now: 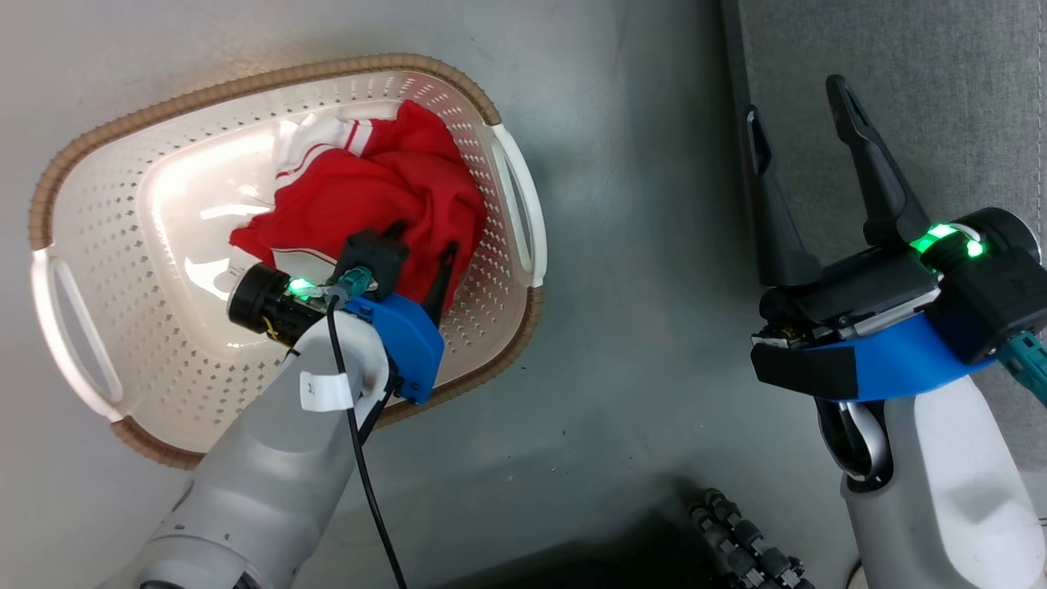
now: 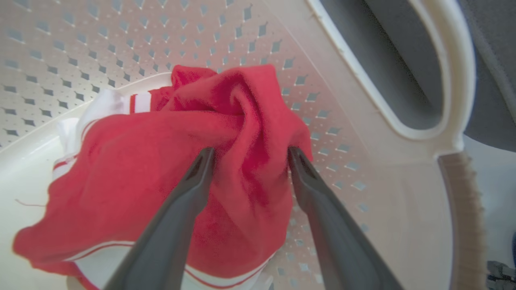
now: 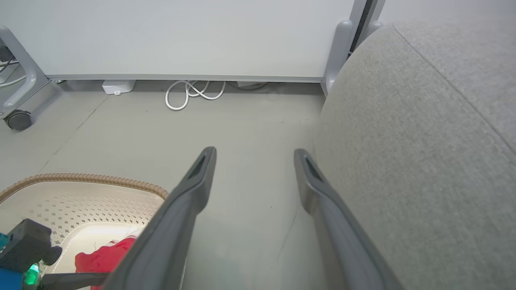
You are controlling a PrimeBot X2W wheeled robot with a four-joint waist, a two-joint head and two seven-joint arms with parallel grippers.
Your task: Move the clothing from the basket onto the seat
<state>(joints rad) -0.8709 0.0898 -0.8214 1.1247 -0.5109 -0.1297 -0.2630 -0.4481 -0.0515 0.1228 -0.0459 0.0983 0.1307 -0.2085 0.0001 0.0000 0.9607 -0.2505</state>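
Note:
The red clothing [image 1: 368,180] with white trim lies bunched in the right half of the cream basket [image 1: 245,82] on the floor. My left gripper [image 1: 421,241] reaches down into the basket. In the left wrist view it [image 2: 250,155] stands open, its two fingers straddling a raised fold of the clothing [image 2: 141,161] near the perforated basket wall [image 2: 363,100]. My right gripper [image 1: 795,98] hangs open and empty over the floor beside the grey seat [image 1: 941,82]. In the right wrist view it [image 3: 254,155] has the seat [image 3: 423,141] to its right, and the basket [image 3: 80,177] and clothing [image 3: 105,255] at lower left.
Grey floor lies between the basket and the seat. A white panel wall stands beyond, with a coiled white cable [image 3: 193,94], a small white box [image 3: 117,85] and a caster wheel [image 3: 18,119] at its foot. Black ribbed legs [image 1: 736,540] show near my base.

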